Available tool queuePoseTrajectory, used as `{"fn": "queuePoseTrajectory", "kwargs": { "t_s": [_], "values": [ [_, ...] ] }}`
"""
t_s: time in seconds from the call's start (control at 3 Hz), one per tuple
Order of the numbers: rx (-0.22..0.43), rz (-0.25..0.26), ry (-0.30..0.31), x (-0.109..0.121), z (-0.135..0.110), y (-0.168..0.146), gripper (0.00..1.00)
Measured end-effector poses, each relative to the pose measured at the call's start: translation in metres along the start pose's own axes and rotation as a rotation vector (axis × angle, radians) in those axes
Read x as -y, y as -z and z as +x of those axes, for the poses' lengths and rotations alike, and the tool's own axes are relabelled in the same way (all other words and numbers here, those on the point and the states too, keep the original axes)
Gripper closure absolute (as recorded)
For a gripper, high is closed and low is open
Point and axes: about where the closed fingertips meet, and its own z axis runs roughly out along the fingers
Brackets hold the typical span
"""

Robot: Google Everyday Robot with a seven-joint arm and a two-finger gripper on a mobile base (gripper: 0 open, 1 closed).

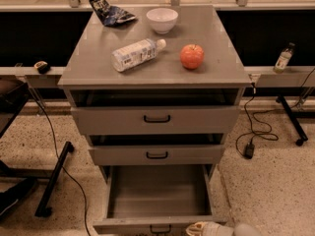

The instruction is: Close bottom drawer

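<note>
Speckled floor [266, 181] surrounds a grey desk [98, 68] bearing a bottle [135, 54], apple [192, 56] and bowl [162, 19]. Its bottom drawer [157, 193] stands pulled far out. The tool [209, 228] pokes in low, at the drawer's front, right of its handle [160, 228]; clenched or released, I cannot tell.

Setting: a lab or test workroom rather than a home. Evidence:
- speckled terrazzo floor [268, 191];
- grey metal cabinet [157, 73] standing alone in the open, its bottom drawer [157, 195] pulled out;
- loose black cable [259, 132] and power adapter [249, 150] lying on the floor;
- black table legs [54, 181] to either side;
- long grey ledge [280, 77] behind, against dark panels.

Robot gripper [211, 228] shows at the lower edge, just beside the open drawer's front.
</note>
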Motion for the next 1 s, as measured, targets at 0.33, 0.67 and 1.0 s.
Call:
{"fn": "queuePoseTrajectory", "kwargs": {
  "t_s": [0.33,0.67,1.0],
  "values": [
    [0.015,0.138,-0.006,0.019,0.023,-0.01,1.0],
    [0.038,0.244,0.024,0.03,0.025,-0.013,1.0],
    [0.072,0.307,0.067,0.043,0.009,-0.02,1.0]
  ]
}}
